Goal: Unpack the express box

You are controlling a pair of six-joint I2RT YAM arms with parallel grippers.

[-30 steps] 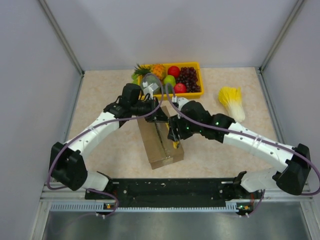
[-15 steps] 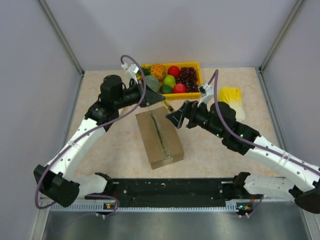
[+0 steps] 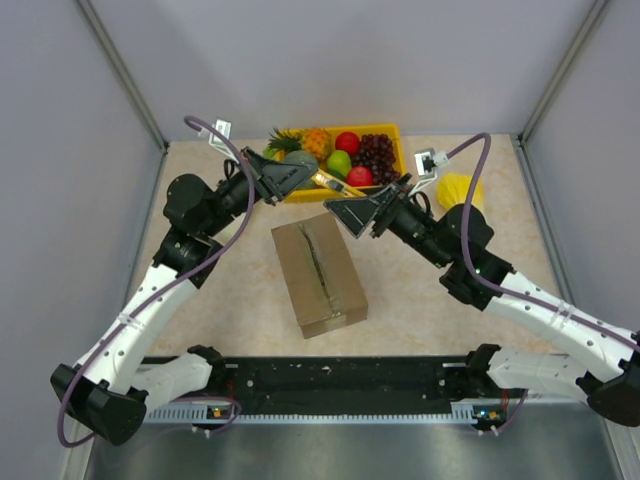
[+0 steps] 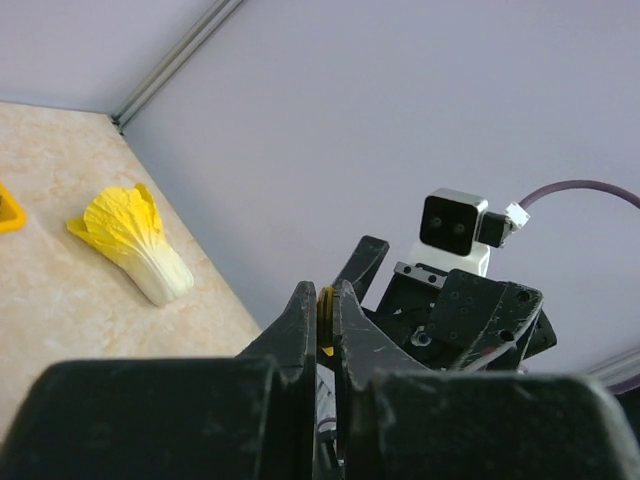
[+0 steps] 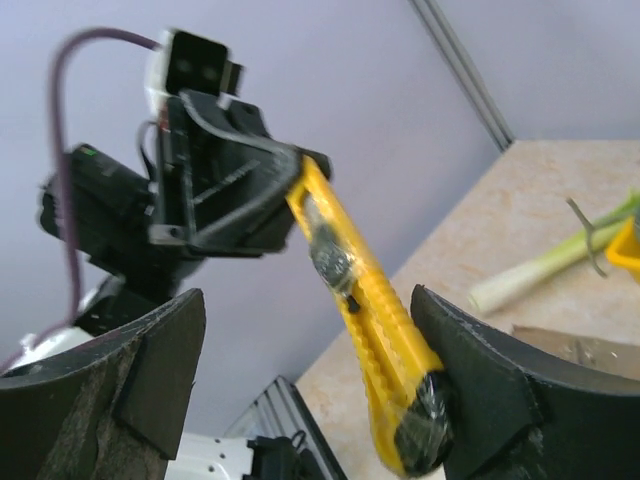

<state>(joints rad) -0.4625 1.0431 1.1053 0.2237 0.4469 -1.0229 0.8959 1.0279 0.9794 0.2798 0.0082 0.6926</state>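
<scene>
While the express box (image 3: 320,275) lies flat at the middle of the table (image 3: 220,300), its taped seam facing up, both claws hover above its far end; behind it sits a yellow tray (image 3: 401,160) of fruit, a Chinese cabbage (image 4: 130,240) lying to its right; the right gripper (image 3: 343,220) is spread wide, gripping nothing; the left gripper (image 4: 325,300) is clamped on a yellow utility knife (image 5: 365,320), whose handle reaches between the right claw's fingers.
</scene>
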